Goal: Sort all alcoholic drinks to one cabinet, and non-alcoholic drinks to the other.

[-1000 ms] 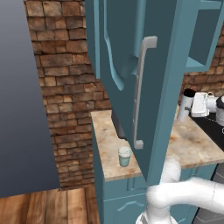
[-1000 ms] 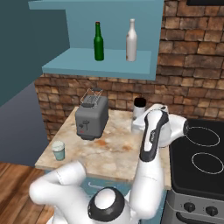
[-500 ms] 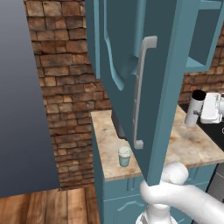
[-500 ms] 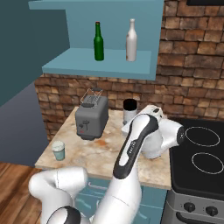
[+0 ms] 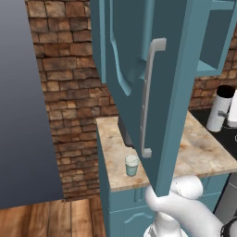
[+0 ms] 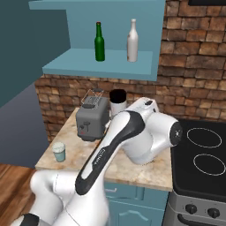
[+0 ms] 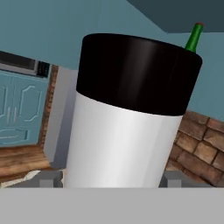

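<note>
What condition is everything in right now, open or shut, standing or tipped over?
Cabinet door: open.
White flask: upright, black cap on, between the fingertips.
Lidded cup: upright on the counter.
Green bottle: upright on the cabinet shelf.
Cream bottle: upright beside it.
Toaster: empty slots.

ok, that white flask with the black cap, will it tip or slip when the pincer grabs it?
The flask looks stiff: straight, hard-looking walls that should not give under the fingertips. Its smooth, glossy side has no ridges, so it may slip. It is tall and narrow, so if it stood on the counter, a push near the cap would probably tip it.
</note>
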Tool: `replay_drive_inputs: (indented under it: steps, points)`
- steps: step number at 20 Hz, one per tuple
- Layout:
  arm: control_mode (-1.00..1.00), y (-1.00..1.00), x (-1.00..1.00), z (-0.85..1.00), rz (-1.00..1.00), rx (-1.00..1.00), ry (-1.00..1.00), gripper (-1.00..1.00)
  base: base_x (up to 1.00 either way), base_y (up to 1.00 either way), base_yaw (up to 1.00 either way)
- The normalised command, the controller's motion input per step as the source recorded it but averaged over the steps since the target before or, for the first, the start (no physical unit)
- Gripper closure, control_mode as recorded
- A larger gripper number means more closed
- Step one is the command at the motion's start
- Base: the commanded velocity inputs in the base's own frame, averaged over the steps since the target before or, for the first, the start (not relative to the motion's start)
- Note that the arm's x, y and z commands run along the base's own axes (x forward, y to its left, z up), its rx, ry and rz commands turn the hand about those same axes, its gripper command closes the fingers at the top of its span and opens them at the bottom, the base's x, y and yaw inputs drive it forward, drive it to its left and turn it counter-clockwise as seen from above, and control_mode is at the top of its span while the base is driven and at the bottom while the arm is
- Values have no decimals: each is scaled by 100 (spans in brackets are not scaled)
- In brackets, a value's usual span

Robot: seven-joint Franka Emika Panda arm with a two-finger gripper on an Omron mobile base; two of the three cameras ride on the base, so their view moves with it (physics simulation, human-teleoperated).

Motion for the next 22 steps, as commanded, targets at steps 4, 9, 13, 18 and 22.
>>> replay_drive_inputs:
  steps: [4,9,13,18,22]
  points:
    - [-100,88,-31,37,0,0,4,100,0,0,0]
    - [-100,93,0,17,0,0,5,100,0,0,0]
    - [-100,36,0,3,0,0,2,100,0,0,0]
    - [-100,3,0,0,0,0,1,100,0,0,0]
    - [-100,0,0,0,0,0,4,100,0,0,0]
